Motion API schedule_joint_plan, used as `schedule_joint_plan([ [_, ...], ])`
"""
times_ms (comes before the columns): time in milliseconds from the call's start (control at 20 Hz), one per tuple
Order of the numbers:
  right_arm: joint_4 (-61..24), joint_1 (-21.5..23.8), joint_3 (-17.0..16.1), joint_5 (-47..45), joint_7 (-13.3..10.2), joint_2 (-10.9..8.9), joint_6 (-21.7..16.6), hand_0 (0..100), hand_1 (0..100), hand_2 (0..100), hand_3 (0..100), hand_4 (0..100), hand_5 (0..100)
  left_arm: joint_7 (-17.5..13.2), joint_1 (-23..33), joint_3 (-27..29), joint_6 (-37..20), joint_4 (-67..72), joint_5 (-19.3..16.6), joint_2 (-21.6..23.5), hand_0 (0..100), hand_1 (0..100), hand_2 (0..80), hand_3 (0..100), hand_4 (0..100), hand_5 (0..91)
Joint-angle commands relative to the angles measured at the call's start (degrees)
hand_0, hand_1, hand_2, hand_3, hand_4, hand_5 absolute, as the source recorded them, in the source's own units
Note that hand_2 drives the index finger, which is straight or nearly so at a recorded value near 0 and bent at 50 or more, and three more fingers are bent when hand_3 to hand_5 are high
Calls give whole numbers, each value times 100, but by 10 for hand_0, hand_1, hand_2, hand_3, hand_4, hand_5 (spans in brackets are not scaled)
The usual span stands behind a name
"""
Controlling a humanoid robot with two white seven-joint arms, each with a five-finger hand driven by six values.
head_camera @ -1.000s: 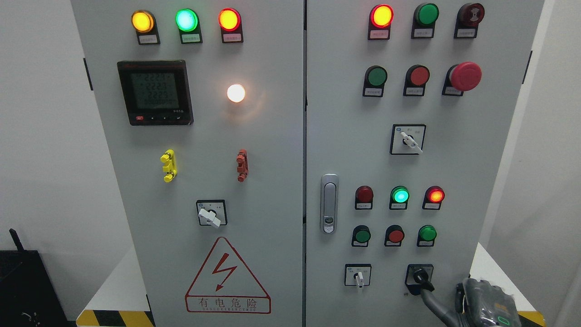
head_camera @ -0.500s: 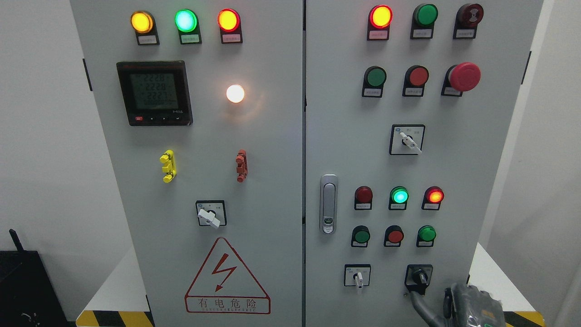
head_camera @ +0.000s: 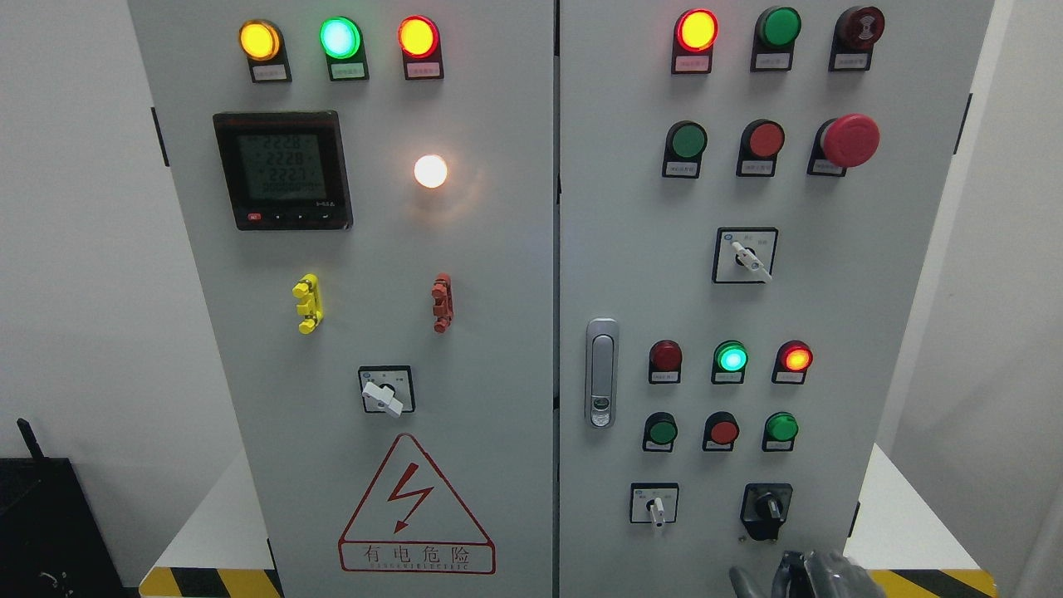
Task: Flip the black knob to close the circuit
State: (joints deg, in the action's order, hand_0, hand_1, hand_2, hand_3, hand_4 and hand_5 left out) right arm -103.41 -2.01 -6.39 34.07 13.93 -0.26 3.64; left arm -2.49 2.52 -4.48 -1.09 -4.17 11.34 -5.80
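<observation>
Black knob (head_camera: 768,505) sits low on the right door of the grey electrical cabinet (head_camera: 465,274), in a black square mount at the right end of the bottom row, with its pointer close to straight down. Nothing touches it. Just left of it in the same row is a small selector switch (head_camera: 656,507) with a white handle, also pointing down.

Only the top of the right robot hand (head_camera: 810,573) shows, at the bottom edge of the view, below the knob and slightly to its right. It is dark grey, with a fingertip or two poking up, apart from the knob and holding nothing that can be seen. How far its fingers are spread cannot be told, since most of it is cut off by the frame.

Above the knob stand three push buttons, green, red and green, and above those three indicator lamps, of which the green lamp (head_camera: 731,358) and the right-hand red one are lit. A silver door handle (head_camera: 602,372) is set at the left edge of that door. Higher up are a red mushroom stop button (head_camera: 851,139) and another white-handled selector.

On the left door a digital meter (head_camera: 284,170) shows lit figures, and a red-bordered lightning warning sign (head_camera: 413,508) sits near the bottom.
</observation>
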Motion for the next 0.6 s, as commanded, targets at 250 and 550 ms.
schedule_joint_plan([
  [250, -1577, 2115, -1575, -5750, 1225, 87, -232, 0, 0, 0, 0, 0, 0, 3, 3, 0, 4, 4, 0, 0, 120, 556, 0, 0, 0, 0],
  [550, -1595, 2459, -1646, -6202, 1595, 87, -478, 0, 0, 0, 0, 0, 0, 3, -6, 0, 4, -5, 0, 0, 120, 556, 0, 0, 0, 0],
])
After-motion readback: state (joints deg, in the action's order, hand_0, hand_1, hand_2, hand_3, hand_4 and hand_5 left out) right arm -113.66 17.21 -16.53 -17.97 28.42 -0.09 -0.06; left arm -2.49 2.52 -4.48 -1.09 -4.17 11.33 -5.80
